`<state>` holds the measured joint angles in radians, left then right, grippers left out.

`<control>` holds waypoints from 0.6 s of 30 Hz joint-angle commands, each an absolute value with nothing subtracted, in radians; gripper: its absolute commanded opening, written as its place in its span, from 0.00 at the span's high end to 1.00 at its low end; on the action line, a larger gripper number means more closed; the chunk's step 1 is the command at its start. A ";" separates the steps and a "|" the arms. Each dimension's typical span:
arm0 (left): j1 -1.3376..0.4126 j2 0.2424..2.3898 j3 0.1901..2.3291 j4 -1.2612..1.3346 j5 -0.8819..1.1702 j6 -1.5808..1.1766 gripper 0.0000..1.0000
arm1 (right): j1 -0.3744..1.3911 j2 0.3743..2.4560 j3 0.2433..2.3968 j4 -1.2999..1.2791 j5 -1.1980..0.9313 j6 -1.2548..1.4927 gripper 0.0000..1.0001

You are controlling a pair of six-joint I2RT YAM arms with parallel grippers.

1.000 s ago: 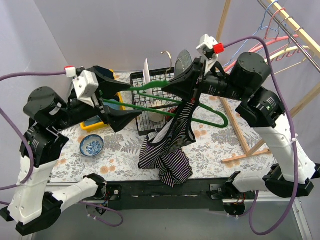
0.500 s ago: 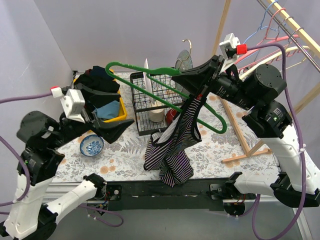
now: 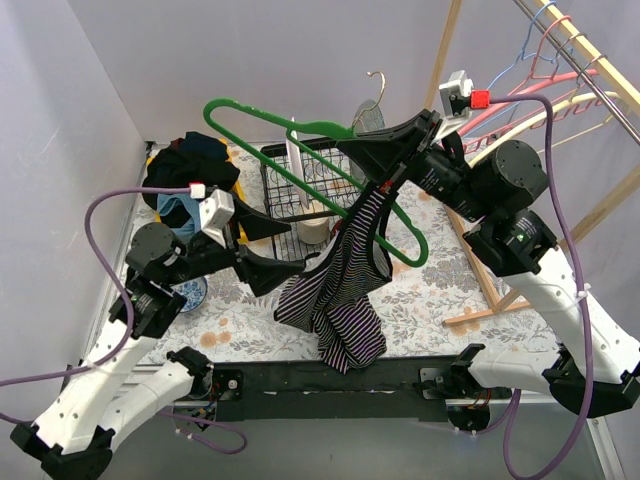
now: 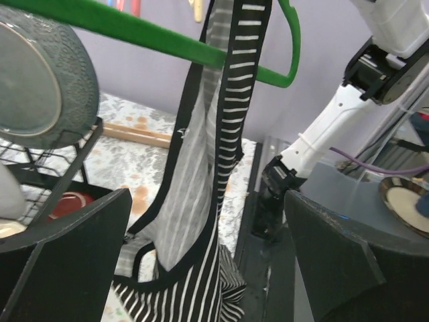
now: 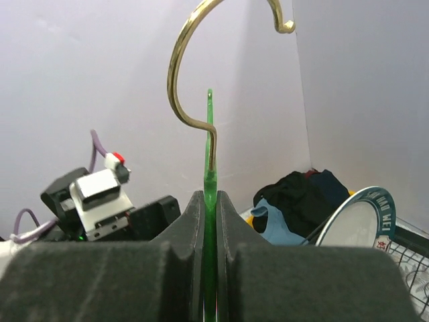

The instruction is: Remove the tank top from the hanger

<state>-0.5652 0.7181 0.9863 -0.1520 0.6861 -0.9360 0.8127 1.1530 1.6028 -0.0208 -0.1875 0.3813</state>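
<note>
One tank top (image 3: 345, 290), striped black and white, is seen, and it is hung on one green hanger (image 4: 134, 37). A strap is passed over the hanger's bar near its right end. From there the garment hangs down in the middle of the scene, between the two arms. Its long axis is nearly vertical, with the straps up. The lower end is gathered in folds at the near edge of the table (image 3: 430, 300).

The hanger is held in the air and is tilted. Its long axis runs from a high end at the far left down to a low end at the near right. Its one golden hook (image 5: 184, 80) points upward.

Two grippers are counted. The right gripper (image 5: 209, 208) is closed tightly on the hanger's neck, just under the hook. The left gripper (image 3: 285, 250) is spread as wide as it goes. Nothing is held in it. It is pointed at the tank top, and in the left wrist view the cloth is seen between its two fingers (image 4: 67, 248). Whether the cloth is touched cannot be told.

Behind the garment one black wire dish rack (image 3: 275, 160) is placed, with one grey plate (image 4: 27, 87) standing in it. One yellow bin (image 3: 240, 205) with dark clothes stands at the far left. One blue bowl (image 3: 190, 292) is partly hidden by the left arm. At the right a wooden rail (image 3: 575, 45) carries more hangers, which cannot be counted surely.
</note>
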 commanded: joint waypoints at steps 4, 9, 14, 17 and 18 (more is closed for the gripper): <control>-0.568 0.790 0.904 0.156 0.839 -1.084 0.02 | 0.810 1.129 1.580 0.212 -0.132 0.436 0.99; -0.572 0.859 0.856 0.209 0.851 -1.115 0.02 | 0.810 1.101 1.525 0.287 -0.106 0.460 0.99; -0.618 0.905 0.838 0.258 0.845 -1.118 0.10 | 0.810 1.075 1.477 0.327 -0.084 0.474 0.99; -0.681 0.945 0.841 0.265 0.845 -1.103 0.17 | 0.810 1.055 1.444 0.365 -0.066 0.483 0.99; -0.696 0.956 0.842 0.264 0.839 -1.095 0.25 | 0.810 1.051 1.439 0.379 -0.064 0.491 0.99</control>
